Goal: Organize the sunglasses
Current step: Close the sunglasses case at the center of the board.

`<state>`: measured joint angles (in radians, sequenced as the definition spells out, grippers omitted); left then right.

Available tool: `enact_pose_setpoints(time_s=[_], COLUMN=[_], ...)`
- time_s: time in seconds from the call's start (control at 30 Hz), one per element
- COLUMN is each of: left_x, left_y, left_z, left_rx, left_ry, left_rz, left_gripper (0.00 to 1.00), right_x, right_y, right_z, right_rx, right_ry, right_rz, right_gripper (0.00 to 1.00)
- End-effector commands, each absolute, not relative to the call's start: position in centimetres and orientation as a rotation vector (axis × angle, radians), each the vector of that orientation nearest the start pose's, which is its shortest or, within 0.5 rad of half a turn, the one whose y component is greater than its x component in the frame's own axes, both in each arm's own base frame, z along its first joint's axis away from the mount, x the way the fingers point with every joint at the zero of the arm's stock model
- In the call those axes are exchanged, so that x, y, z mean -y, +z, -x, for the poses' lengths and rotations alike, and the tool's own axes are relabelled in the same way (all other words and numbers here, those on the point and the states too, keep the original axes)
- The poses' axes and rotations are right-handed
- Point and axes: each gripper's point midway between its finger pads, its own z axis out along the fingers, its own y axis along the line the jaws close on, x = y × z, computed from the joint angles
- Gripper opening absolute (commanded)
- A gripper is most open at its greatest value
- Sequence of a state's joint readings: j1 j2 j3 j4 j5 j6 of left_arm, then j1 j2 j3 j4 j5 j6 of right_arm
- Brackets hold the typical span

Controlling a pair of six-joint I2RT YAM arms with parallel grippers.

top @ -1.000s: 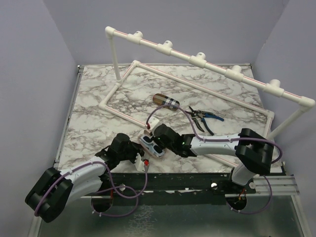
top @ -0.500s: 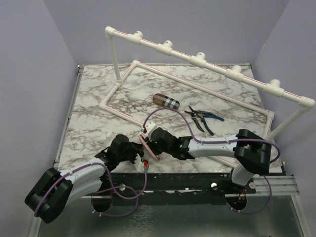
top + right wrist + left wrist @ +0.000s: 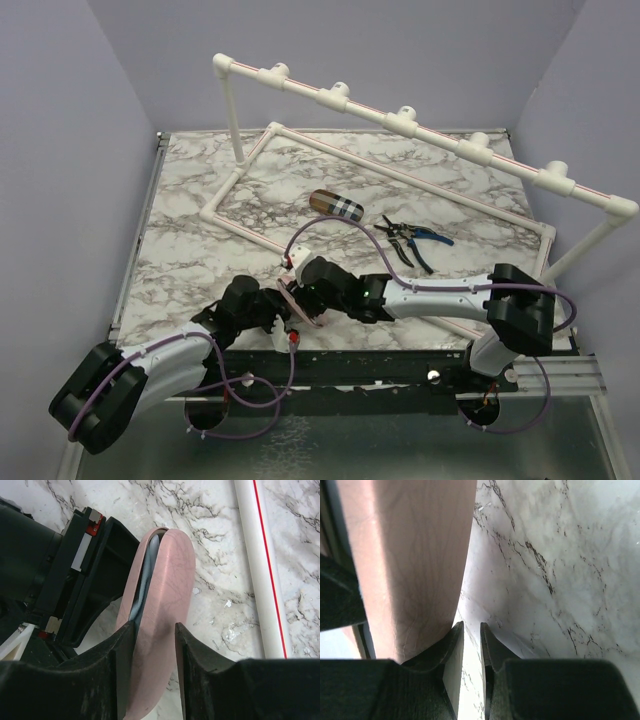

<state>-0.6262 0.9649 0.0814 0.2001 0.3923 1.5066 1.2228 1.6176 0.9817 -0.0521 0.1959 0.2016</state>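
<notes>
A pink case [image 3: 296, 300] stands on its edge near the table's front, its lid almost shut. In the right wrist view the pink case [image 3: 165, 595] shows a thin pale-blue strip in its slit. The sunglasses are mostly hidden. My right gripper [image 3: 302, 292] is open and straddles the case's lid: in the right wrist view the gripper [image 3: 154, 625] has one finger against the case and a gap at the other. My left gripper [image 3: 278, 310] sits just left of the case. In the left wrist view the gripper [image 3: 471, 625] shows a narrow gap with only marble in it, and the case [image 3: 410, 555] lies outside its left finger.
A brown plaid case [image 3: 335, 205] and blue-handled pliers [image 3: 412, 240] lie further back on the marble table [image 3: 190, 230]. A white pipe frame [image 3: 400, 120] rises over the back. One of its floor pipes [image 3: 260, 565] runs close behind the pink case.
One second ago the pink case lay open with blue glasses showing inside. Its lid has since swung nearly shut. My right gripper's jaws have widened. The left arm has barely moved.
</notes>
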Motion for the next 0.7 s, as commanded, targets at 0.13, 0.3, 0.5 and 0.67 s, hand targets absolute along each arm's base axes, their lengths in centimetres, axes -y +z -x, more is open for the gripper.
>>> enact_pose_setpoints(time_s=[0.13, 0.3, 0.5, 0.67], left_x=[15.3, 15.2, 15.2, 15.3], left_y=[-2.8, -2.9, -2.9, -2.7], left_z=[-16.4, -16.3, -16.3, -16.3], left_rx=[-0.972, -0.931, -0.89, -0.885], left_ry=[-0.039, -0.021, -0.008, -0.006], left_rz=[-2.156, -2.175, -2.192, -2.185], left_gripper=[0.22, 0.23, 0.24, 0.24], right_x=[-41.3, -41.4, -42.0, -42.0], right_y=[11.4, 10.2, 10.1, 10.2], right_z=[-15.8, -15.7, -15.2, -15.2], right_rx=[-2.032, -2.073, -2.086, -2.107], right_ry=[0.656, 0.649, 0.708, 0.73], right_rz=[1.046, 1.047, 1.021, 0.958], right_gripper=[0.47, 0.56, 0.59, 0.59])
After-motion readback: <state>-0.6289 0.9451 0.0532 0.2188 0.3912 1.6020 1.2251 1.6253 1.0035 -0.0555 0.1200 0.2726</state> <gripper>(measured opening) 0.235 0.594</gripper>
